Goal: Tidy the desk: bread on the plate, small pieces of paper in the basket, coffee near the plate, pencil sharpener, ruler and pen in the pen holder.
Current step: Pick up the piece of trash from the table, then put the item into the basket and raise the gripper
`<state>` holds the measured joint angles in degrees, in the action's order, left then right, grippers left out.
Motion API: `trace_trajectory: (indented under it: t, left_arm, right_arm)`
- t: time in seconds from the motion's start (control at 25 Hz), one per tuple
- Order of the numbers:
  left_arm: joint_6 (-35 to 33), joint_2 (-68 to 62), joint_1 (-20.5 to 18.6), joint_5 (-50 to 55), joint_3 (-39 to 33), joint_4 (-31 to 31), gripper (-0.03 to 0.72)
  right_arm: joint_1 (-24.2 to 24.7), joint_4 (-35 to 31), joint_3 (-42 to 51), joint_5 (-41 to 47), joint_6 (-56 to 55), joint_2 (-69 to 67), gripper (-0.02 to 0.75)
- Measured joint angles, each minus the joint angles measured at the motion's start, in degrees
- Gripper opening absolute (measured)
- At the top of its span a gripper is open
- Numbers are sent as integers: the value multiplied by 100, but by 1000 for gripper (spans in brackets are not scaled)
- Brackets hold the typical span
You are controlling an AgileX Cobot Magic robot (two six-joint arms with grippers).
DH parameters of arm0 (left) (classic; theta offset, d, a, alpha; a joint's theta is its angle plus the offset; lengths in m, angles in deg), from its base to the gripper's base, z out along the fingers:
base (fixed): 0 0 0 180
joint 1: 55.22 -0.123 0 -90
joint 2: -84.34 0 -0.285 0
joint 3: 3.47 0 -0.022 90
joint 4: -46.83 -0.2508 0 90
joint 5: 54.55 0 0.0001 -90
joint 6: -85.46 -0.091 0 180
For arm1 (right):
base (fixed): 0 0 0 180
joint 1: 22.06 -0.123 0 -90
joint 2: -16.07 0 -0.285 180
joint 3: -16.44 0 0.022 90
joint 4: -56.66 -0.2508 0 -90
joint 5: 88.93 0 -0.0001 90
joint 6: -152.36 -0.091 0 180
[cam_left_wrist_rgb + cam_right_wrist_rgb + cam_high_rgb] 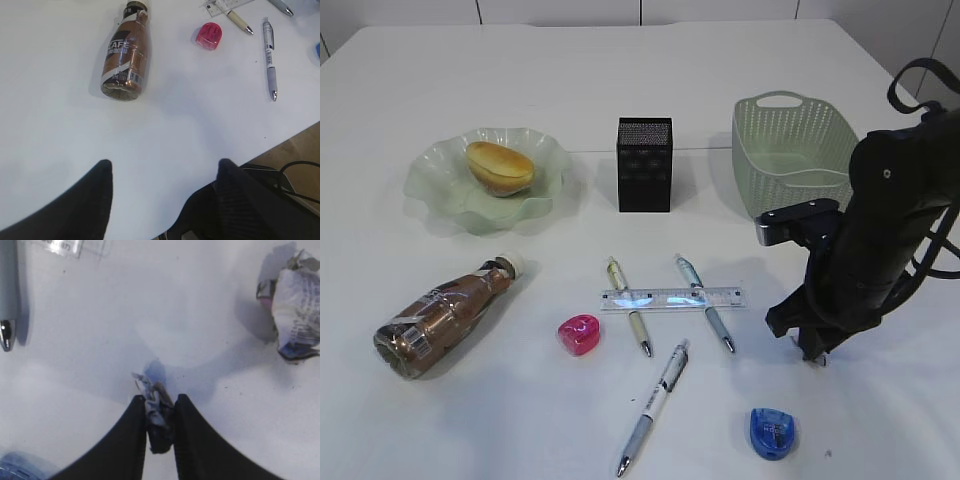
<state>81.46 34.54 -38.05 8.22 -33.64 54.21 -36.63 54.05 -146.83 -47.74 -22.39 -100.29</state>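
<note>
Right gripper [160, 412] clamped on small crumpled paper scrap [154, 407] between its fingertips, low over the desk [150, 315]; left gripper [162, 175] open, holding nothing.

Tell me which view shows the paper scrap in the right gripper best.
The right wrist view: the crumpled paper scrap fills the centre, pinched between the right gripper fingers just above the desk. In the exterior view the arm hides the scrap. The left wrist view looks elsewhere and shows none of it.

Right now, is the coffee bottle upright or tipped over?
Tipped over: the coffee bottle lies on its side on the desk, white cap toward the plate.
</note>
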Motion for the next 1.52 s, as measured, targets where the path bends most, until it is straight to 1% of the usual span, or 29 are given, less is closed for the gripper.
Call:
trace_trajectory:
  t: [0.12, 0.16, 0.2, 0.24, 0.28, 0.32, 0.64, 0.84, 1.04, 1.24, 1.4, 1.44, 1.48, 1.52]
  left_arm:
    - [0, 0, 0, 9, 0, 0, 456]
    - [0, 0, 0, 9, 0, 0, 456]
    - [0, 0, 0, 13, 0, 0, 456]
    - [0, 0, 0, 22, 0, 0, 456]
    - [0, 0, 0, 22, 0, 0, 456]
    - [0, 0, 0, 22, 0, 0, 456]
    - [0, 0, 0, 35, 0, 0, 456]
    - [0, 0, 0, 48, 0, 0, 456]
    - [0, 0, 0, 52, 0, 0, 456]
    - [0, 0, 0, 61, 0, 0, 456]
    - [0, 0, 0, 61, 0, 0, 456]
    - [0, 0, 0, 61, 0, 0, 456]
    - [0, 0, 0, 61, 0, 0, 456]
    - [0, 0, 0, 61, 0, 0, 456]
  right_arm:
    - [0, 0, 0, 0, 0, 0, 157]
    - [0, 0, 0, 0, 0, 0, 151]
    - [0, 0, 0, 0, 0, 0, 126]
    - [0, 0, 0, 0, 0, 0, 126]
    - [0, 0, 0, 0, 0, 0, 64]
    - [0, 0, 0, 0, 0, 0, 50]
    - [0, 0, -28, 10, 24, 0, 36]
    - [0, 0, -125, 85, 32, 437, 35]
    - [0, 36, -641, 225, 32, 856, 35]
    - [0, 141, -1486, 366, 0, 914, 35]
    - [0, 543, -2037, 286, -299, 914, 35]
    - [0, 543, -2037, 286, -299, 914, 35]
    - [26, 789, -2227, 211, -526, 914, 34]
    - [66, 857, -2298, 169, -610, 914, 34]
